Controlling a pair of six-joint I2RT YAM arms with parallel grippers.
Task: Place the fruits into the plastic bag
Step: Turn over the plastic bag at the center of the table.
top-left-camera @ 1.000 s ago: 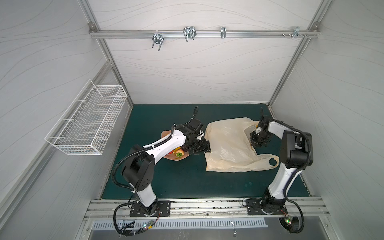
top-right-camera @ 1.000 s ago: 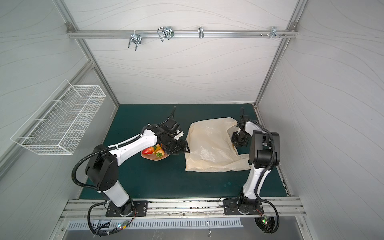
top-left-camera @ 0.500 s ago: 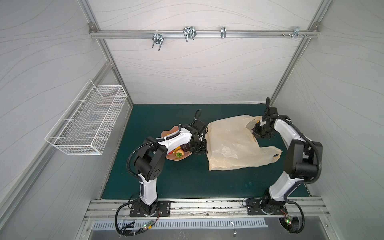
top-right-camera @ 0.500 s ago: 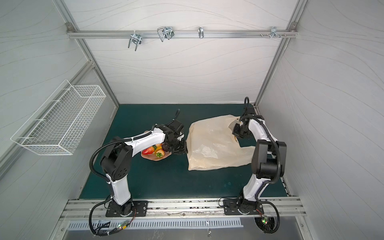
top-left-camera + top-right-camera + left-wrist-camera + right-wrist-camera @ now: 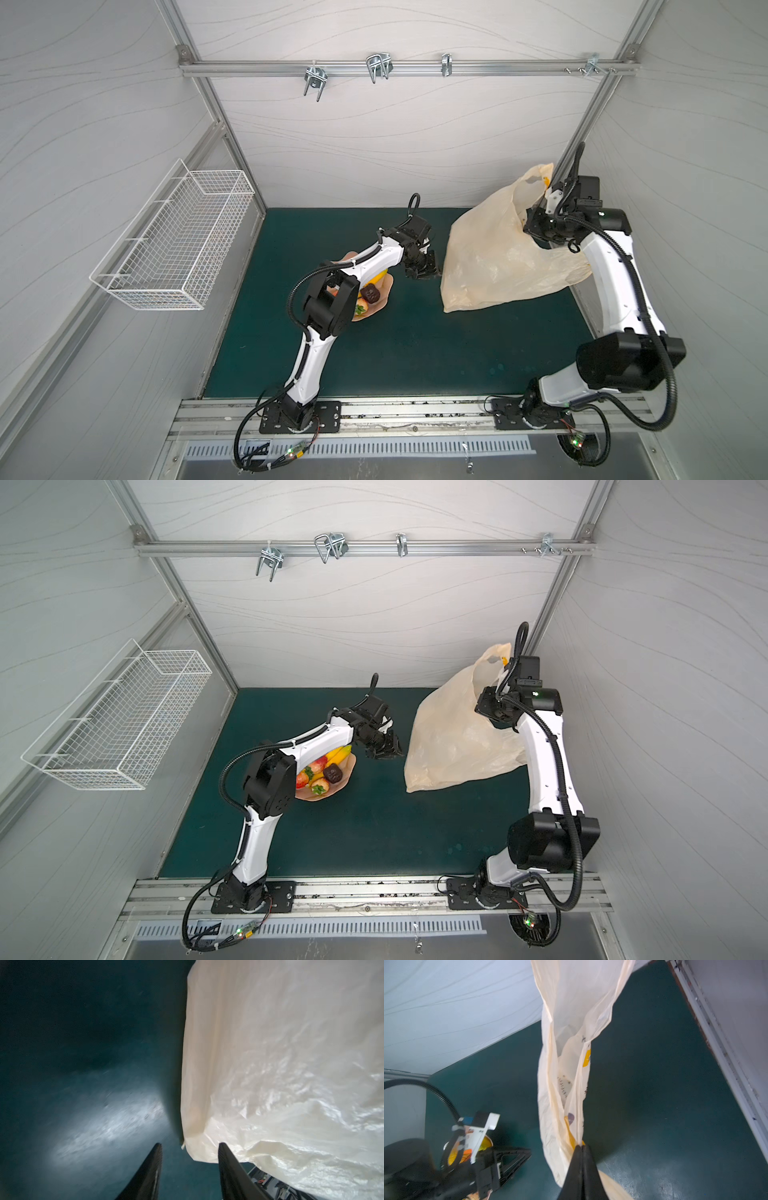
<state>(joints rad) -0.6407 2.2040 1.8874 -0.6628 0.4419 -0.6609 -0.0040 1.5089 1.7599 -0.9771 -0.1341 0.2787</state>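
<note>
The cream plastic bag (image 5: 498, 257) (image 5: 453, 742) hangs by the rim of its mouth from my right gripper (image 5: 534, 224) (image 5: 581, 1146), which is shut on the rim high at the back right. The bag's lower edge rests on the green mat. My left gripper (image 5: 432, 270) (image 5: 190, 1145) is open and low over the mat, at the bag's (image 5: 280, 1053) near left corner. That corner shows just past its fingertips and is not pinched. The fruits (image 5: 328, 771) lie on a pinkish plate (image 5: 348, 777) under the left forearm: a yellow banana (image 5: 338, 754), red strawberries (image 5: 318, 766), and a dark brown one (image 5: 333, 774).
A white wire basket (image 5: 174, 237) hangs on the left wall. A metal rail with hooks (image 5: 374, 70) runs across the back wall. The right wall's frame (image 5: 716, 1053) stands close beside the raised bag. Bare green mat (image 5: 415, 353) lies in front of the bag and plate.
My right gripper has lifted the rim of the bag's mouth up and toward the back right, so the bag went from lying flat to hanging. The left gripper's jaws narrowed and it shifted toward the bag's corner.
</note>
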